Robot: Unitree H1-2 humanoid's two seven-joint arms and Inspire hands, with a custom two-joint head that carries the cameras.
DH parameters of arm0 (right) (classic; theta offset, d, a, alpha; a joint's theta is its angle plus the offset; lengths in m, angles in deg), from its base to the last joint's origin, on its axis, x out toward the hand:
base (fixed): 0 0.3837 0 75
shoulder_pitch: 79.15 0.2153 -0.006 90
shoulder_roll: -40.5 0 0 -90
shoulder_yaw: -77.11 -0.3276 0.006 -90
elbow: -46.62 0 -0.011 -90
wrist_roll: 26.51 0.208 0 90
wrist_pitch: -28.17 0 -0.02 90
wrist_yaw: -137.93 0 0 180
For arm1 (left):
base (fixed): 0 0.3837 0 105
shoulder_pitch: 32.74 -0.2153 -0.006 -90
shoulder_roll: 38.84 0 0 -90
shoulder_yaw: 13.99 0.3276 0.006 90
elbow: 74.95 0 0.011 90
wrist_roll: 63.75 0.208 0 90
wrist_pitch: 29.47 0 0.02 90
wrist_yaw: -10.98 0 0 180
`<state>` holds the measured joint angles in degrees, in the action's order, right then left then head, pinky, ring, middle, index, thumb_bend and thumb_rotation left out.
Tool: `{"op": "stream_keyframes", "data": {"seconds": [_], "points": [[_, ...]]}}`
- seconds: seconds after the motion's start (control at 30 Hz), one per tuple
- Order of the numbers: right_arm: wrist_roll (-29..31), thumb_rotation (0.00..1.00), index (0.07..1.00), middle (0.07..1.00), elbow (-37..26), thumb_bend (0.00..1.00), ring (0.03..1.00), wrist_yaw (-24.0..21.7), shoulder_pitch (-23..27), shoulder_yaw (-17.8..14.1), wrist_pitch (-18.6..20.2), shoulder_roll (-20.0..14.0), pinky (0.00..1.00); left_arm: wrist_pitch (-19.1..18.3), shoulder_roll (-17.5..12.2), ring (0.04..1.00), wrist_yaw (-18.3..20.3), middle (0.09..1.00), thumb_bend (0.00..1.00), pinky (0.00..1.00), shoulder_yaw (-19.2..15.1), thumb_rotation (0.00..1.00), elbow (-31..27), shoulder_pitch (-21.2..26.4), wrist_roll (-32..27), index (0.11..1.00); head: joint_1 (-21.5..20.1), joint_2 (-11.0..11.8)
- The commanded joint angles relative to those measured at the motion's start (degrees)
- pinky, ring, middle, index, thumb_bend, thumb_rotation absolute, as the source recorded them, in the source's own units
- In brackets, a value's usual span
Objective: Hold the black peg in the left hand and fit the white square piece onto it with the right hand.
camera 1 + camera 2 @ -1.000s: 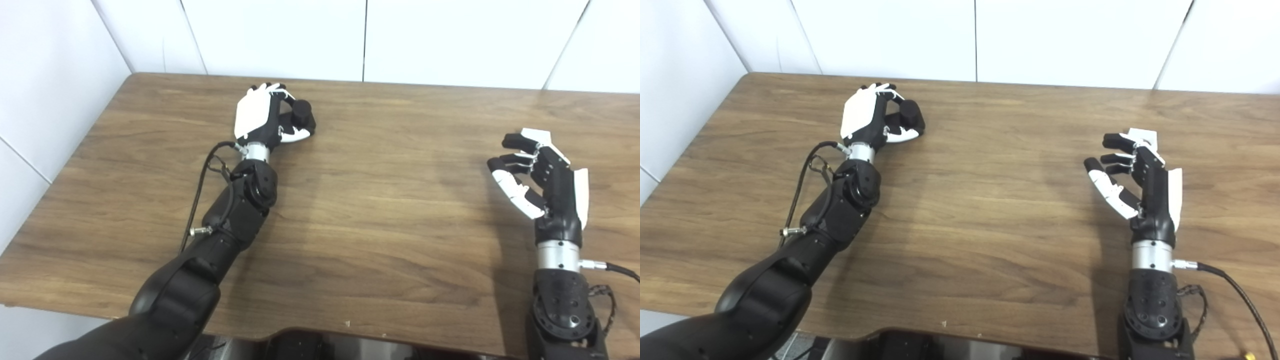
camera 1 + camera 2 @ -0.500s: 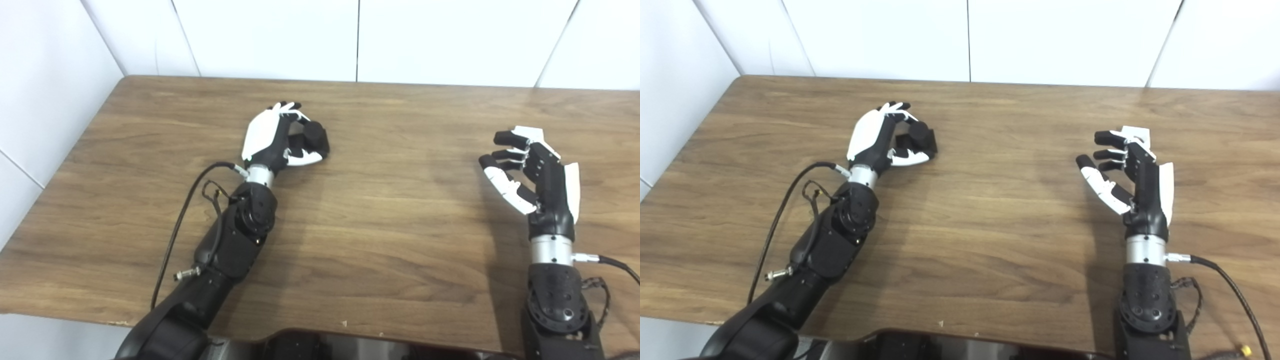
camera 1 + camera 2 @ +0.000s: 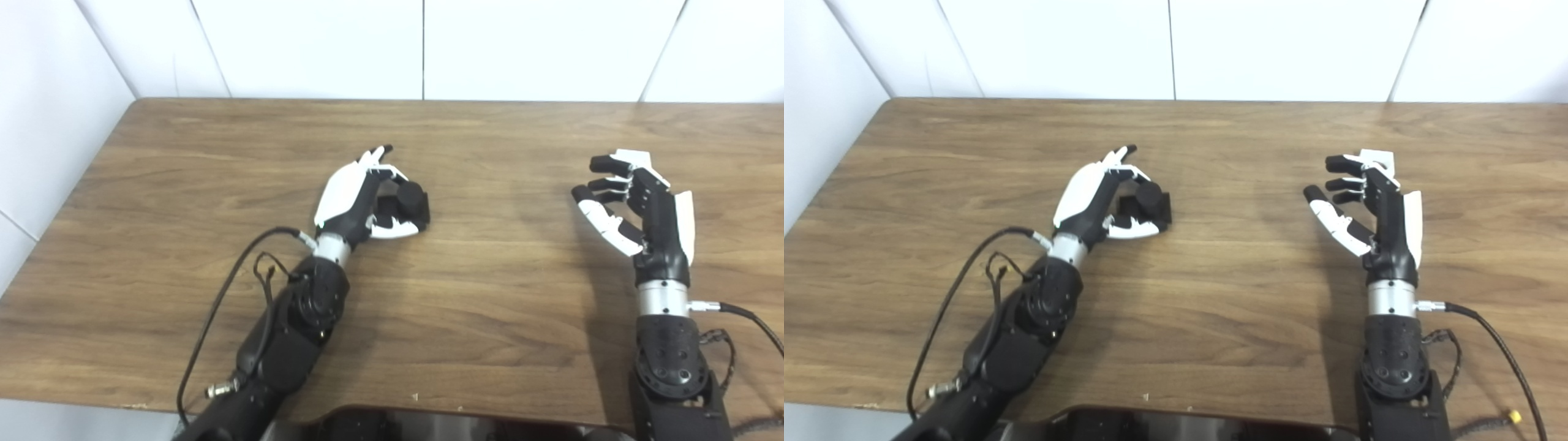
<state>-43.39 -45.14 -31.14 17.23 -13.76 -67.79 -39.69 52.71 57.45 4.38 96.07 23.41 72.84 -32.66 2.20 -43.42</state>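
One black peg (image 3: 409, 197), round-topped on seemingly square base, in left hand (image 3: 361, 199).

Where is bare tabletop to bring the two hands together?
The wooden table lies bare between the left hand, shut on the black peg, and the right hand. It is crowded only beyond the right hand, at the white square piece.

Black peg (image 3: 409, 197), white square piece (image 3: 1377, 158), brown wood-grain table (image 3: 478, 318).
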Motion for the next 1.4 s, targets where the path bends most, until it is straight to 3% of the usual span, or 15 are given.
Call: {"op": "stream_keyframes", "data": {"seconds": [0.0,0.43,0.67,0.77,0.83,0.9,0.93,1.13,1.27,1.37], "points": [[-0.26,0.39,0.651,0.678,-1.89,0.52,0.599,0.21,1.72,-0.22,-1.30,-0.15,0.52,1.09,0.67,1.000,2.14,0.979,0.52,1.00,1.58,0.08,-1.71,-1.05,0.69,0.494,-0.41,-0.07],[-0.30,0.35,0.657,0.683,-2.78,0.49,0.600,-0.34,1.75,-0.18,-0.78,-0.46,0.51,2.58,2.34,1.000,3.67,0.982,0.52,1.00,3.44,0.08,-4.09,-3.95,1.03,0.493,-1.69,-0.53],[0.80,0.36,0.662,0.690,-4.72,0.51,0.609,-1.53,1.45,-0.50,1.18,-0.31,0.51,3.86,2.79,1.000,2.08,0.978,0.52,1.00,4.02,0.08,-1.85,-3.91,2.91,0.493,-4.28,-0.96],[0.01,0.35,0.659,0.688,-4.78,0.50,0.611,-1.36,1.40,-0.65,0.82,-0.60,0.52,5.07,2.91,1.000,0.73,0.970,0.52,1.00,3.80,0.08,-0.49,-3.85,3.44,0.492,-5.05,-0.47],[-0.39,0.36,0.659,0.690,-4.49,0.50,0.615,-1.27,1.19,-0.91,0.14,-1.24,0.52,5.58,2.90,1.000,0.20,0.965,0.52,1.00,3.73,0.08,0.03,-4.02,3.54,0.492,-6.40,1.45],[-0.56,0.36,0.666,0.695,-4.55,0.50,0.623,-1.27,0.99,-1.18,0.04,-1.63,0.53,5.30,2.73,1.000,0.42,0.962,0.52,1.00,3.72,0.08,-0.04,-4.13,3.65,0.492,-7.00,1.81],[-0.58,0.37,0.668,0.695,-4.46,0.51,0.626,-1.03,1.00,-1.42,-0.14,-1.73,0.53,5.18,2.55,1.000,0.69,0.964,0.52,1.00,3.54,0.08,-0.06,-4.23,3.44,0.493,-10.44,3.28],[-1.70,0.37,0.674,0.695,-4.46,0.51,0.635,-0.18,1.62,-2.20,0.26,-2.49,0.53,5.02,1.49,1.000,2.36,0.981,0.52,1.00,3.04,0.08,-0.28,-4.17,2.55,0.494,-14.04,4.59],[-4.57,0.35,0.684,0.702,-4.87,0.52,0.652,-1.17,3.12,-2.40,0.93,-5.76,0.55,4.23,1.65,1.000,3.36,0.988,0.52,1.00,2.89,0.08,-0.20,-3.95,2.57,0.495,-13.38,4.89],[-9.20,0.37,0.720,0.732,-6.01,0.56,0.670,-5.89,5.63,-1.32,5.05,-11.35,0.55,3.77,1.76,1.000,3.66,0.991,0.52,1.00,2.78,0.08,-0.30,-3.84,2.73,0.495,-14.00,5.02]]}}
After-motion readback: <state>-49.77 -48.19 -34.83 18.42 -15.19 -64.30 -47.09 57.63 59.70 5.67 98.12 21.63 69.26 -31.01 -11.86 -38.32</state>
